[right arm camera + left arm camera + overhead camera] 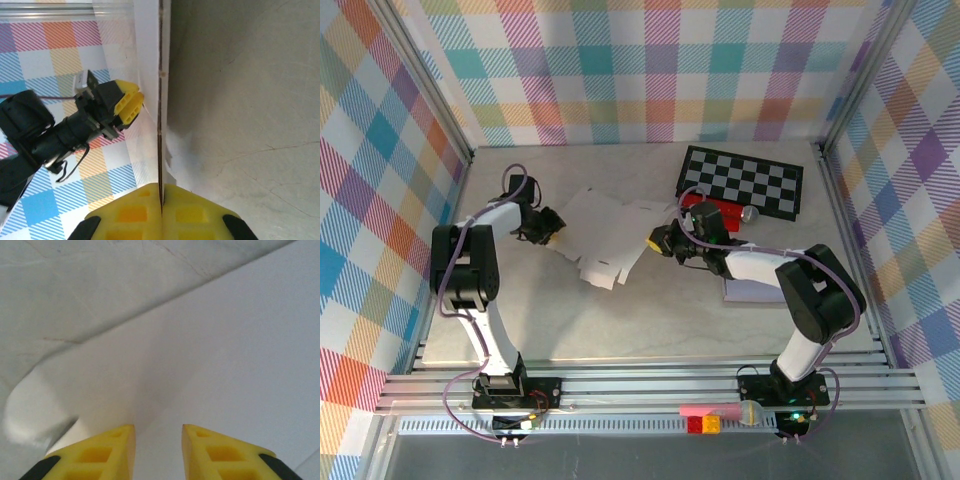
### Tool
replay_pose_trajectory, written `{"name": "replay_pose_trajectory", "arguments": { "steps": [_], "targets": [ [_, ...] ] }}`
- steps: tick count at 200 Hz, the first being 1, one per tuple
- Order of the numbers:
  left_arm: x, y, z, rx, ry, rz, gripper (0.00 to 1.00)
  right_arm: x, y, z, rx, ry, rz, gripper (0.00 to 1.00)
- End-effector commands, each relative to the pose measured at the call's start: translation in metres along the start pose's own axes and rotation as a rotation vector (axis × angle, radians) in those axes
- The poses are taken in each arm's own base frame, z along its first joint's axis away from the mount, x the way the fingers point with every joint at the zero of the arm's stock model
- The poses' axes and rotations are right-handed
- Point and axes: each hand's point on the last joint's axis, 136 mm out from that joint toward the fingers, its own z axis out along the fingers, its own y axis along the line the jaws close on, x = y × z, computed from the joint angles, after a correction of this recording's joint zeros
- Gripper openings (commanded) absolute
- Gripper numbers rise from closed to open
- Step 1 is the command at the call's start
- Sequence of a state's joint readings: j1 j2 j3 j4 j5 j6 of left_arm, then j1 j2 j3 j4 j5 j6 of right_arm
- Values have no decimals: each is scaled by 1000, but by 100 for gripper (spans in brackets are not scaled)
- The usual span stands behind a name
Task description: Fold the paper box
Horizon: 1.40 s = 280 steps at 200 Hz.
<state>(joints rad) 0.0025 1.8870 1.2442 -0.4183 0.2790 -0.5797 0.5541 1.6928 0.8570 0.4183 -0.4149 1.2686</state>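
Two yellow-tipped arms are meeting at opposite edges of the white paper box (600,225), which is unfolded, its right side held up off the table (620,320), near a checkerboard (745,185). The right gripper (161,189) is pinching the sheet's right edge, fingers pressed together on it. The left gripper (158,440) is sitting at the left edge, jaws slightly spread.

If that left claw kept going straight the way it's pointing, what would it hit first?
The paper, probably: its white sheet lies directly ahead of the left gripper, seemingly very close, though depth is unclear.
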Motion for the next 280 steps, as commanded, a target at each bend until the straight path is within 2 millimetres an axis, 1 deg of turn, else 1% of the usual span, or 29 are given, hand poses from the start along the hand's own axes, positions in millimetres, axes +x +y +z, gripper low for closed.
{"name": "replay_pose_trajectory", "arguments": {
  "steps": [1, 10, 29, 43, 55, 77, 80, 91, 94, 95, 106, 120, 137, 156, 170, 182, 196, 215, 233, 256, 280],
  "targets": [
    [-9, -23, -46, 27, -121, 43, 32, -7, 31, -6, -19, -32, -13, 0],
    [-11, -37, -60, 45, -170, 67, 33, -10, 41, -8, -27, -37, -6, 0],
    [-5, -71, -90, 79, -264, 153, 33, -16, 68, -15, -37, -54, -5, 0],
    [6, -93, -114, 118, -327, 212, 33, -21, 87, -22, -32, -76, -5, 0],
    [19, -113, -137, 164, -379, 283, 33, -25, 102, -28, -24, -87, -2, 0],
    [45, -137, -185, 218, -485, 439, 34, -31, 128, -39, -9, -112, 9, 0],
    [49, -138, -186, 217, -489, 463, 34, -32, 131, -40, -4, -115, 13, 0],
    [64, -145, -207, 255, -525, 540, 35, -35, 142, -46, 5, -121, 24, 0],
    [69, -146, -216, 273, -540, 562, 35, -35, 145, -47, 8, -122, 27, 0],
    [70, -147, -215, 272, -539, 569, 35, -35, 146, -48, 9, -122, 29, 0],
    [88, -150, -232, 309, -565, 656, 35, -37, 155, -52, 18, -127, 38, 0],
    [108, -148, -248, 346, -590, 754, 36, -39, 165, -61, 37, -141, 55, 0],
    [130, -141, -261, 395, -612, 852, 37, -42, 175, -71, 58, -165, 73, 0],
    [157, -137, -273, 485, -614, 987, 39, -43, 187, -82, 60, -188, 85, 0],
    [171, -133, -272, 506, -600, 1058, 41, -42, 192, -89, 64, -196, 93, 0],
    [183, -131, -267, 502, -579, 1144, 41, -41, 193, -92, 72, -201, 103, 0],
    [184, -130, -262, 464, -589, 1184, 43, -39, 191, -97, 92, -201, 122, 0],
    [184, -140, -256, 467, -592, 1206, 45, -36, 188, -104, 110, -213, 136, 0],
    [191, -152, -248, 484, -572, 1250, 46, -35, 186, -112, 123, -237, 146, 0],
    [200, -160, -236, 482, -553, 1303, 47, -35, 185, -119, 128, -256, 149, 0],
    [205, -163, -234, 488, -552, 1339, 48, -35, 186, -123, 125, -269, 149, 0]
  ]
}}
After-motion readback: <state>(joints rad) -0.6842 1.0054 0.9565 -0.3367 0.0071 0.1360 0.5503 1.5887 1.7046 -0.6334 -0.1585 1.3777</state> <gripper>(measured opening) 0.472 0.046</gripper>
